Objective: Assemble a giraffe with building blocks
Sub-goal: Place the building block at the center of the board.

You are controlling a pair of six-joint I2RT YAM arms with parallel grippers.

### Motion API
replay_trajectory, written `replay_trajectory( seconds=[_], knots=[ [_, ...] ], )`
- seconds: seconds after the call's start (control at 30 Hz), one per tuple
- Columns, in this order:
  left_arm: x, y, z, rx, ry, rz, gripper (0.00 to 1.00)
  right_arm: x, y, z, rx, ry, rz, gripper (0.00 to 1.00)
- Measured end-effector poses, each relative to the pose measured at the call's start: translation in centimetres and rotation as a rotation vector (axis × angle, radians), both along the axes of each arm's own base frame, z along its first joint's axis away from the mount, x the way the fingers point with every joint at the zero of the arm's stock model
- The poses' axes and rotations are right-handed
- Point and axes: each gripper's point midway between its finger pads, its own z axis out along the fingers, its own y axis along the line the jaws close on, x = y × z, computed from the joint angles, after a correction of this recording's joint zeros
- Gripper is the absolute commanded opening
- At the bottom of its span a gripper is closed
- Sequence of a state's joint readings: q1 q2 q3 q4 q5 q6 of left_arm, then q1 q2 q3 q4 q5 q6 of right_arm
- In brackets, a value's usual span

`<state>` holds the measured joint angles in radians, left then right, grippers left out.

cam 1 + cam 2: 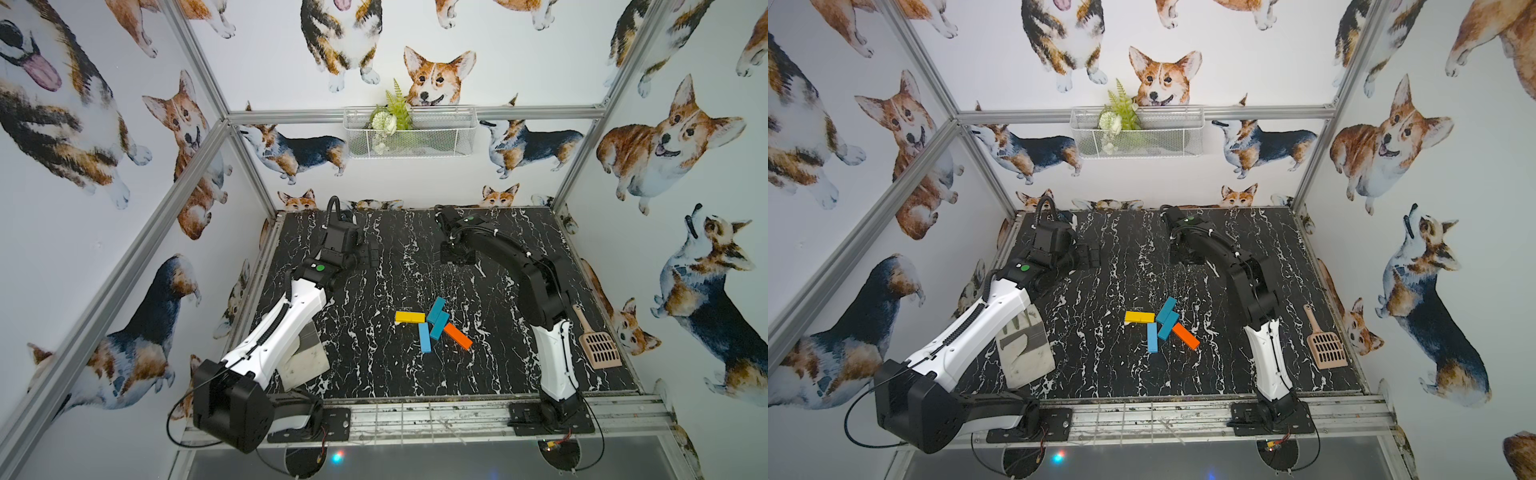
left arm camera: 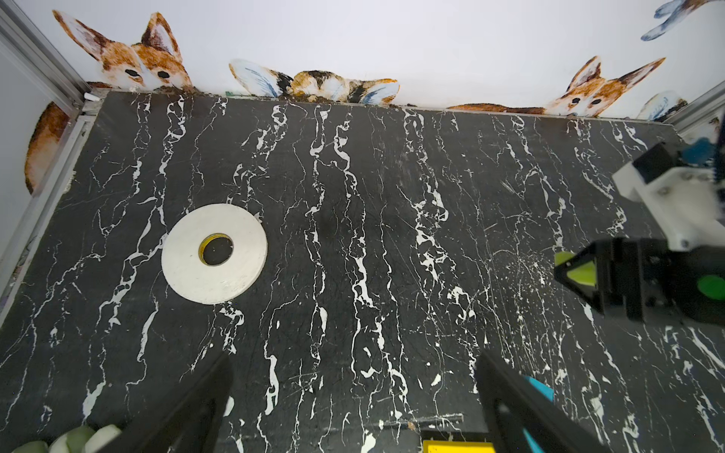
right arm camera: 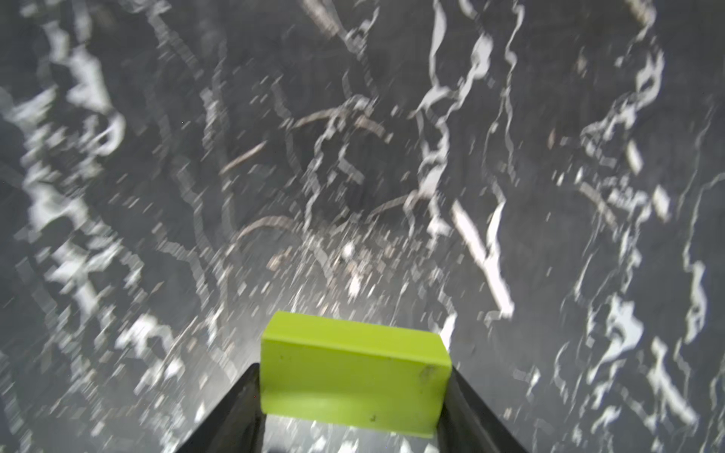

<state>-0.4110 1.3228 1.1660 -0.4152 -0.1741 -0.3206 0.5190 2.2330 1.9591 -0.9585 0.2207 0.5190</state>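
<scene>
Five building blocks lie in a loose cluster mid-table in both top views: a yellow block (image 1: 409, 317), two teal blocks (image 1: 436, 309) (image 1: 439, 325), a blue block (image 1: 424, 337) and an orange block (image 1: 457, 336). They touch or overlap one another. No giraffe figure is in view. My right gripper (image 3: 355, 376) is shut on the short lime green block (image 3: 355, 372), held above the table behind the cluster (image 1: 456, 258); the left wrist view shows that block (image 2: 580, 272) in it too. My left gripper (image 2: 353, 364) is wide open and empty, at the back left (image 1: 371, 255).
A white tape ring (image 2: 214, 253) lies near the back left. A beige slotted scoop (image 1: 596, 341) lies by the right edge. A white and grey glove (image 1: 305, 357) lies under the left arm. A wire basket (image 1: 409, 133) hangs on the back wall.
</scene>
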Motion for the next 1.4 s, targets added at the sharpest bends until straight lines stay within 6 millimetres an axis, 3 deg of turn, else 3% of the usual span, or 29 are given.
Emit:
replay_trajectory(
  seconds=[0.23, 0.57, 0.9, 1.2, 1.4],
  knots=[
    [-0.1, -0.3, -0.1, -0.010, 0.008, -0.015, 1.00, 2.0, 0.9, -3.3, 0.034, 0.097, 0.057, 0.62],
    [0.0, -0.8, -0.5, -0.025, 0.021, -0.028, 1.00, 3.9, 3.4, -4.1, 0.108, 0.107, 0.072, 0.62],
    [-0.1, -0.8, -0.1, -0.035, 0.011, -0.029, 1.00, 4.1, 3.5, -4.5, 0.096, 0.132, 0.072, 0.62],
    [-0.2, -1.0, -0.1, -0.047, 0.014, -0.037, 1.00, 3.2, 3.7, -5.0, 0.076, 0.162, 0.085, 0.76],
    [-0.2, -1.1, -0.1, -0.053, 0.017, -0.037, 1.00, 3.0, 3.6, -5.0, 0.072, 0.166, 0.090, 0.96]
  ],
)
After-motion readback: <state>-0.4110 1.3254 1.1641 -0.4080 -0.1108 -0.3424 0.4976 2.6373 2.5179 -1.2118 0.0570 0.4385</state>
